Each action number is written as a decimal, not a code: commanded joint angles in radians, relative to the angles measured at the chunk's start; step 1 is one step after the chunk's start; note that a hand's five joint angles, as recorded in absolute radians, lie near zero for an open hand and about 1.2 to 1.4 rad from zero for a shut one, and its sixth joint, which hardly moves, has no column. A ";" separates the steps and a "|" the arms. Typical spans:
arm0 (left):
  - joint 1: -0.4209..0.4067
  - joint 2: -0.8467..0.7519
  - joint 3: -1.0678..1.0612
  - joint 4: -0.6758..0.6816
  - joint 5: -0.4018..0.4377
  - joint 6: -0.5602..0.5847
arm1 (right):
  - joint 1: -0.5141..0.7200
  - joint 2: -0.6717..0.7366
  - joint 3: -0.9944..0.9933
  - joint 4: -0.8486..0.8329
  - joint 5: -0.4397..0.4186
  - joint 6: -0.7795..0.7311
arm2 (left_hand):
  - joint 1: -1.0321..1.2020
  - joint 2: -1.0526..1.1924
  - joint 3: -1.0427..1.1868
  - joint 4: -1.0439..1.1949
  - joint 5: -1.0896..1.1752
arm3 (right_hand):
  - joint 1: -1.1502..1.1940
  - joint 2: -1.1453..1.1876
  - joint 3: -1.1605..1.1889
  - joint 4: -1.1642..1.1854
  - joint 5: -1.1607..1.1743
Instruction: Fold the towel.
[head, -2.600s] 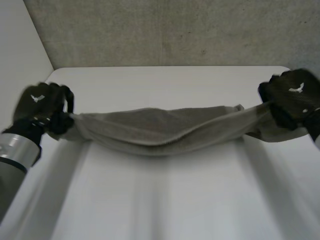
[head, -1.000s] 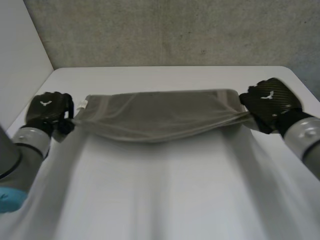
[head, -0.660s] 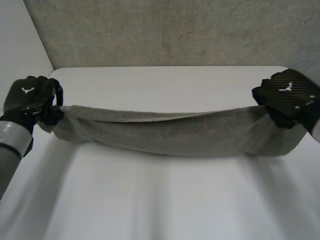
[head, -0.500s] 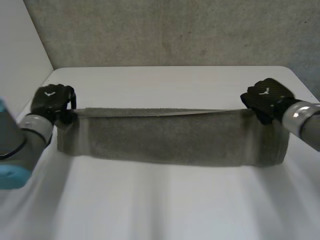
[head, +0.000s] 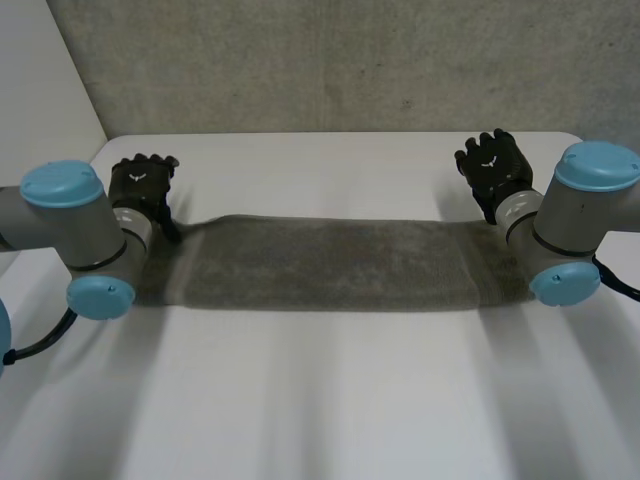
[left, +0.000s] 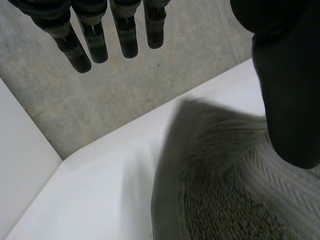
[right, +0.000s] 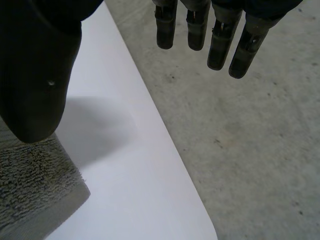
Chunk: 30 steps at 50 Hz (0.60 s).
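Your left hand is released, fingers straight, by the towel's left end. The towel lies in a long strip on the desk. It is probably soft, limp and light, so pinch the end corners. Your right hand is released too.

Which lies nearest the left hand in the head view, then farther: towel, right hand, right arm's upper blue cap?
1. towel: beside the left hand.
2. right hand: past the towel's other end.
3. right arm's upper blue cap: beyond that hand.
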 joint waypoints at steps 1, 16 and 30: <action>-0.003 0.111 -0.088 -0.004 0.000 -0.002 | 0.005 -0.177 0.160 0.004 0.054 0.099 | -0.089 -0.084 -0.076 -0.087 -0.220 | -0.061 -0.072 -0.068 -0.080 -0.057; -0.007 0.344 -0.449 0.089 0.000 -0.012 | -0.051 -0.425 0.570 0.105 0.040 0.172 | -0.089 -0.084 -0.076 -0.087 -0.220 | -0.039 -0.050 -0.046 -0.058 -0.035; -0.023 0.378 -0.544 0.209 -0.003 -0.108 | -0.143 -0.261 0.535 0.102 0.031 0.159 | -0.089 -0.084 -0.076 -0.087 -0.220 | 0.507 0.496 0.500 0.488 0.511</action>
